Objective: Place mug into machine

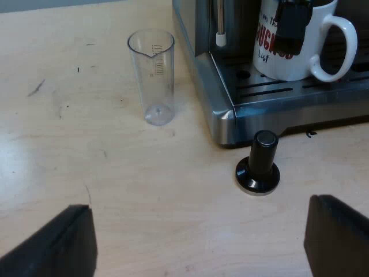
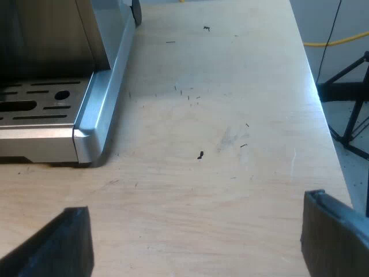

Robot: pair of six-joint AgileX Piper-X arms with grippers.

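Note:
A white mug (image 1: 300, 49) with red and black lettering stands upright on the espresso machine's (image 1: 213, 86) slotted drip tray (image 1: 300, 86), its handle turned to the side. A dark part of the machine hangs in front of the mug's upper half. My left gripper (image 1: 199, 245) is open over the bare table, a short way before the tamper, with nothing between its fingers (image 1: 57, 245). My right gripper (image 2: 196, 245) is open too, low over the wooden table beside the machine's steel corner (image 2: 83, 138), and it holds nothing.
A tamper with a black knob (image 1: 258, 166) stands on the table just before the machine's corner. A clear measuring glass (image 1: 153, 75) stands upright beside the machine. Past the table's edge (image 2: 323, 109), near my right gripper, are a yellow cable and a black stand.

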